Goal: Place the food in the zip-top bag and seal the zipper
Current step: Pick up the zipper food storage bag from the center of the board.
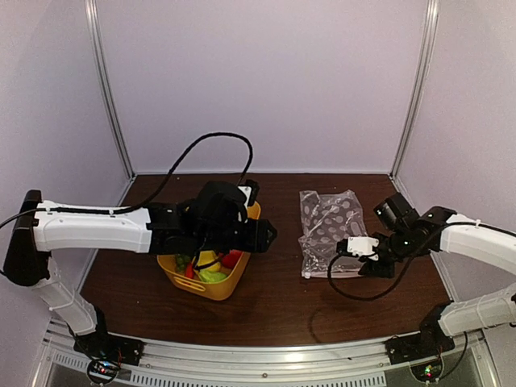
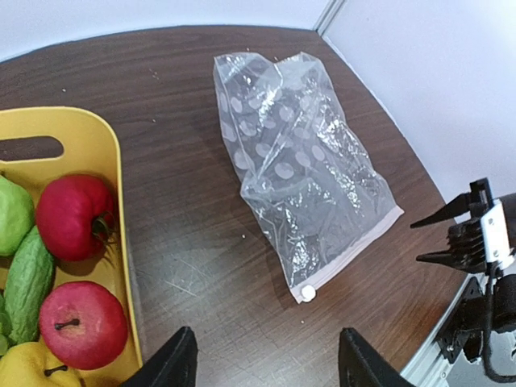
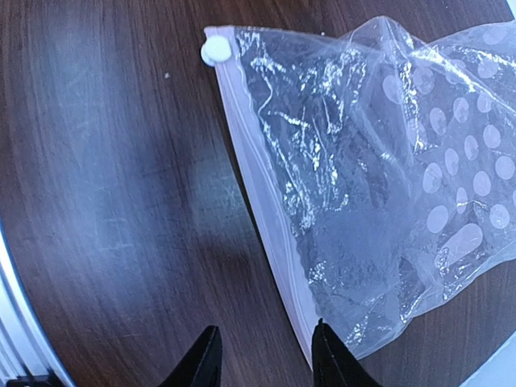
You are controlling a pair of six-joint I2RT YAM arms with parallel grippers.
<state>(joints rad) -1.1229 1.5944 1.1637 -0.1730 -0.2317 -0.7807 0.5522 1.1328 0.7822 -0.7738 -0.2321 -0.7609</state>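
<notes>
The zip-top bag point(image 1: 329, 226) lies flat and empty on the table, clear with white dots; it also shows in the left wrist view point(image 2: 298, 161) and the right wrist view point(image 3: 379, 185). Its zipper point(image 3: 258, 193) runs along the near edge, with a white slider point(image 3: 216, 51) at one end. The food sits in a yellow tub point(image 1: 218, 289): a red apple, a red bell pepper, a green pear point(image 2: 12, 214), a cucumber point(image 2: 28, 282), a yellow bell pepper. My left gripper point(image 2: 266, 359) is open and empty beside the tub. My right gripper point(image 3: 266, 355) is open, one finger over the zipper strip.
The yellow tub point(image 2: 89, 129) stands left of the bag with dark bare wood between them. The enclosure walls point(image 1: 266, 81) close in the back and sides. A black cable point(image 1: 218, 141) loops behind the left arm.
</notes>
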